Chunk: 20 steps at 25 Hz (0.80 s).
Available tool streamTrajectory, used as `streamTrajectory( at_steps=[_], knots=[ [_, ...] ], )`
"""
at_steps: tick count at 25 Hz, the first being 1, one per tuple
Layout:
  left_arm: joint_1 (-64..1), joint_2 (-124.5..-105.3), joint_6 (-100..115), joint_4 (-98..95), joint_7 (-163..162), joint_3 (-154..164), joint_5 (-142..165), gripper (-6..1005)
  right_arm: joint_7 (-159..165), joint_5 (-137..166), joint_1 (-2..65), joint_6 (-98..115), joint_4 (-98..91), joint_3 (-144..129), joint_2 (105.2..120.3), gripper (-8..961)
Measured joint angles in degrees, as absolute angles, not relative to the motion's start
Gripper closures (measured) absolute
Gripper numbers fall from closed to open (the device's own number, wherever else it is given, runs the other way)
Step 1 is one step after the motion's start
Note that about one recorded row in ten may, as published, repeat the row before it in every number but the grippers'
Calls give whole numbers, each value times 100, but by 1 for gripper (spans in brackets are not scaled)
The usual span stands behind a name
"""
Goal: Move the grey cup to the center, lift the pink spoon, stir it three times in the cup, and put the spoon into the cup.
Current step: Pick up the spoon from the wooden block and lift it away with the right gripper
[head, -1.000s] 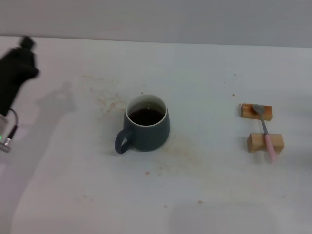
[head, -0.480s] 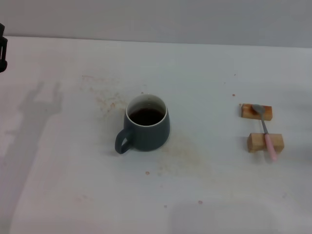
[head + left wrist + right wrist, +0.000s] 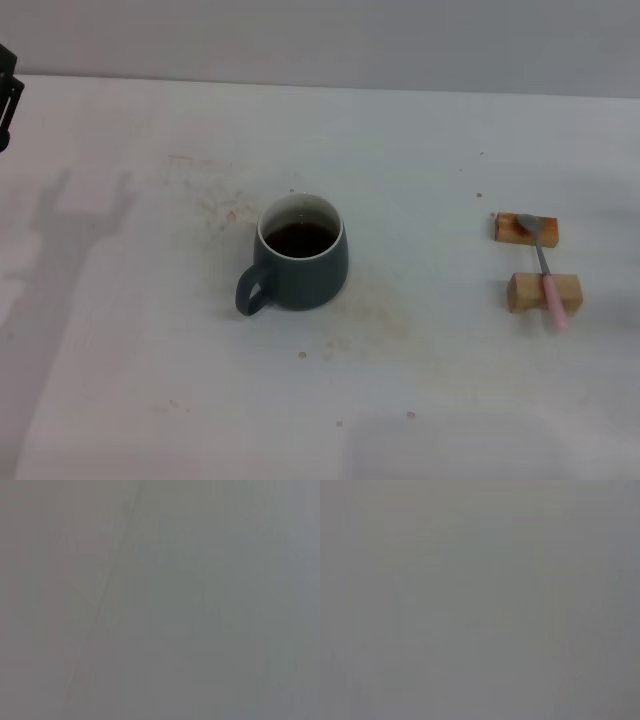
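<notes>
White table (image 3: 150,400), lightly stained around the middle, with a two-pronged arm shadow along the left side. Near centre: grey cup (image 3: 302,253), upright, white inside, part filled with dark liquid, loop handle toward the front left. Well apart to the right: two tan wooden blocks, far block (image 3: 514,229) and near block (image 3: 524,292), just beside one another with a gap between. Across both blocks: pink spoon (image 3: 543,267), metal bowl on the far block, pale pink handle over the near block and overhanging its front. Far left edge, toward the table's back: sliver of the left gripper (image 3: 6,95), dark, clear of the cup and well apart from the spoon; finger spread cannot be told from what shows. Right gripper out of sight in the head view. Both wrist views: plain grey only.
</notes>
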<state>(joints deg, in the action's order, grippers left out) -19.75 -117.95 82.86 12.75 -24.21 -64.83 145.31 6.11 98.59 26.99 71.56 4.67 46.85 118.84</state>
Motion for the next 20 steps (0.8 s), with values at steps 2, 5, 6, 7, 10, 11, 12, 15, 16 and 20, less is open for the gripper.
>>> streamTrajectory(
  at_steps=[2, 5, 6, 7, 10, 11, 12, 15, 16, 20],
  knots=[
    [-1972, -11795, 8222, 1218, -2378, -6519, 14529, 294, 600, 9863, 2653, 7228, 500, 4666, 11894, 436],
    [-1999, -11795, 8180, 1150, -2307, -6522, 14528, 242, 587, 9875, 2411, 7434, 713, 4488, 11908, 435],
    [-2020, -11795, 8152, 1131, -2278, -6527, 14528, 224, 585, 9876, 2330, 7525, 768, 4393, 11909, 435],
    [-2036, -11795, 8119, 1124, -2267, -6531, 14528, 207, 584, 9877, 2271, 7605, 801, 4313, 11912, 434],
    [-2156, -11788, 7924, 1120, -2258, -6539, 14528, 172, 578, 9879, 2023, 8005, 948, 3913, 11939, 433],
    [-2156, -11788, 7924, 1120, -2258, -6539, 14528, 172, 578, 9879, 2023, 8005, 948, 3913, 11939, 433],
    [-2191, -11787, 7878, 1118, -2258, -6539, 14528, 172, 577, 9879, 1940, 8086, 1065, 3811, 11938, 433],
    [-2261, -11786, 7763, 1116, -2256, -6537, 14549, 172, 576, 9896, 1715, 8208, 1350, 3461, 11925, 431],
    [-2282, -11786, 7732, 1116, -2237, -6526, 14564, 172, 574, 9913, 1651, 8265, 1381, 3255, 11926, 431],
    [-2340, -11791, 7622, 1117, -2129, -6498, 14572, 172, 550, 9929, 1487, 8439, 1383, 2655, 11939, 419]
  ],
)
